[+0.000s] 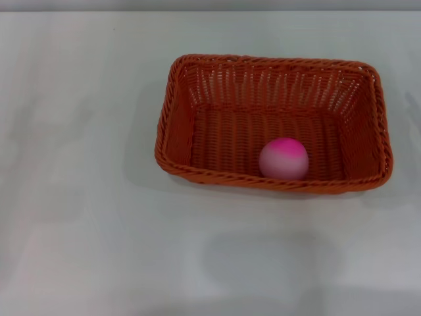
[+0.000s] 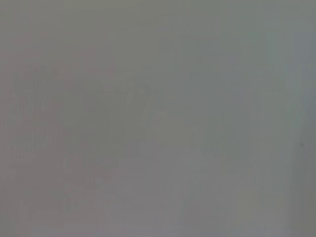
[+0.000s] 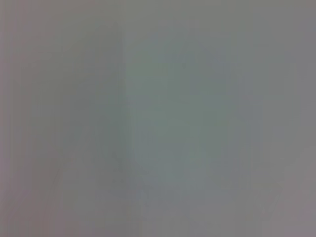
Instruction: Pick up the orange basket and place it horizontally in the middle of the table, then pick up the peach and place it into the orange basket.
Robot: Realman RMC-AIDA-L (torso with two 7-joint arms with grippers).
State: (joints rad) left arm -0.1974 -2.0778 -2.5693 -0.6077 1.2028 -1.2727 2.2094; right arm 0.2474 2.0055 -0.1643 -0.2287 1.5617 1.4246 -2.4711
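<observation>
- Head view: I see the basket [image 1: 197, 125] right of centre in the upper half of the frame, sitting flat on the table [image 1: 79, 217] with its long side running across the picture.
- The peach [image 1: 283, 158] lies inside the basket, on its floor, close against the near wall and a little right of the basket's middle. Both placements look done to me.
- No arm or gripper shows in this view, so I cannot tell whether either one is open or closed, or where they are parked.
- Basket: orange-brown woven strands, braided rim, sloping sides, rounded corners. I judge it light and fairly stiff with some give; the rim is the natural place to pinch, at mid-length of a long side so it stays level.
- Peach: round, smooth, hot pink on top fading to pale below. I judge it light and prone to roll or slip; best taken across its widest part, jaws either side.
- Table: plain white, faintly glossy, with soft shadows below the basket.
- Left wrist view: only flat grey surface, no fingers, no object.
- Right wrist view: the same, blank grey; nothing to hold or read.
</observation>
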